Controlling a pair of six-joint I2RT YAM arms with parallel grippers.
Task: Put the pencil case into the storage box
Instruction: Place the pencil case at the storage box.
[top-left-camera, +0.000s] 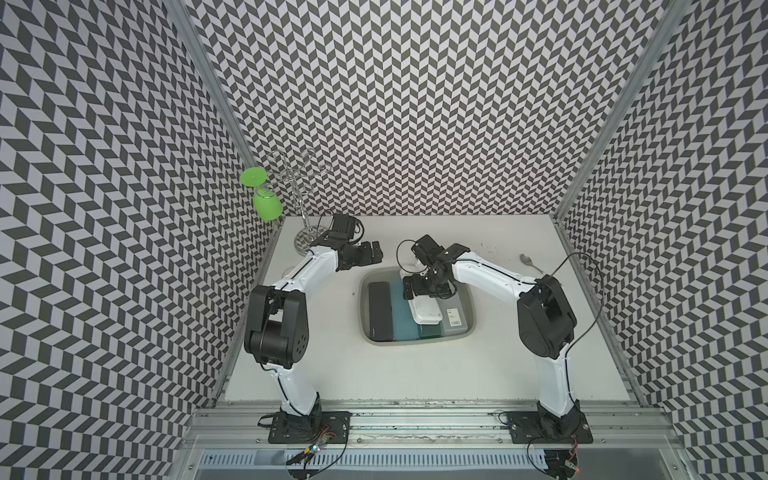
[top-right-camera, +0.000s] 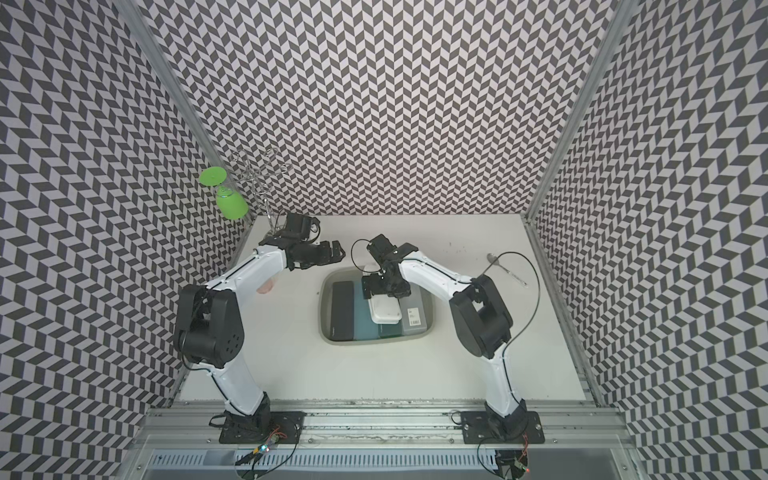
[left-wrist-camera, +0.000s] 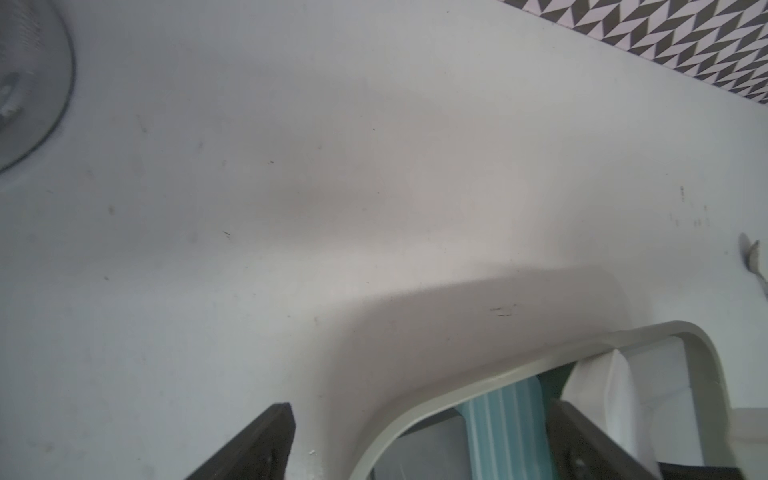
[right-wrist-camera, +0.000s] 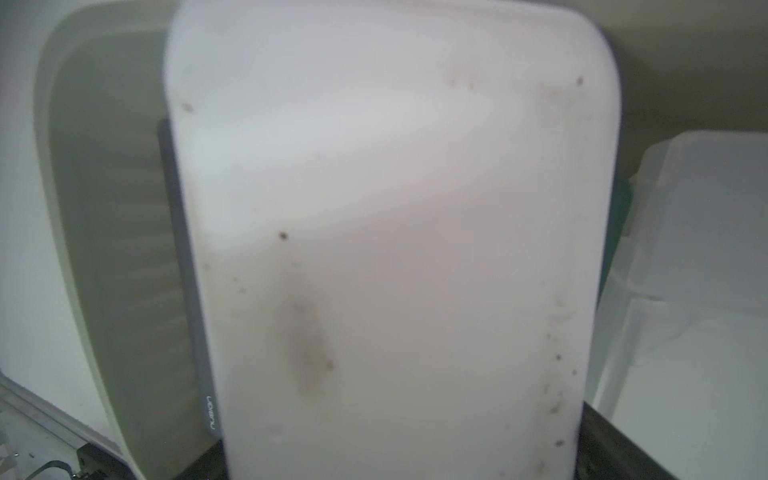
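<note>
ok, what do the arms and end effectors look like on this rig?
Both arms, left arm and right arm, have white link shells and chunky black joint housings. Thin black cables run along them. The left end effector and right end effector are black.

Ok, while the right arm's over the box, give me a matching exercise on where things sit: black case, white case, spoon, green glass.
Things:
1. black case
2. white case
3. spoon
4. green glass

Places:
A. hanging upside down on the wire rack
B. lying on the table, outside the storage box, on the right arm's side
C. in the box, along the side nearest the left arm
D. in the box, resting on top of the teal case

Pairs: 1-C, 2-D, 3-B, 4-A
</note>
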